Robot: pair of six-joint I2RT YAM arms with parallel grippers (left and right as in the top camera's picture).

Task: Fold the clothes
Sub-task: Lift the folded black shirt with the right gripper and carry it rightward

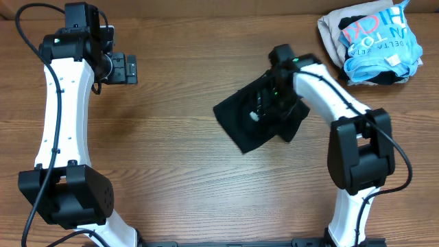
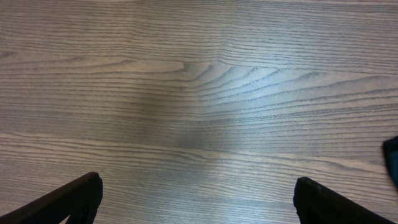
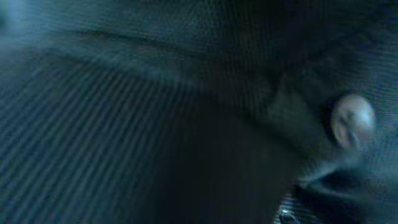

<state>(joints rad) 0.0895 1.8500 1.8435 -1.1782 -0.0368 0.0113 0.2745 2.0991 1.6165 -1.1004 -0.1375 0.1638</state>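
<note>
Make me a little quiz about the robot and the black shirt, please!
1. True or false: the left tool is touching the black shirt.
2. Pick one: where is the pile of other clothes? A) beside the left arm. B) at the top right of the overhead view. C) under the black shirt.
3. Fill in: in the right wrist view, the small round spot on the dark fabric is ____.

Key: 1. False, it hangs open over bare wood, far from the shirt. 2. B. 3. White.
</note>
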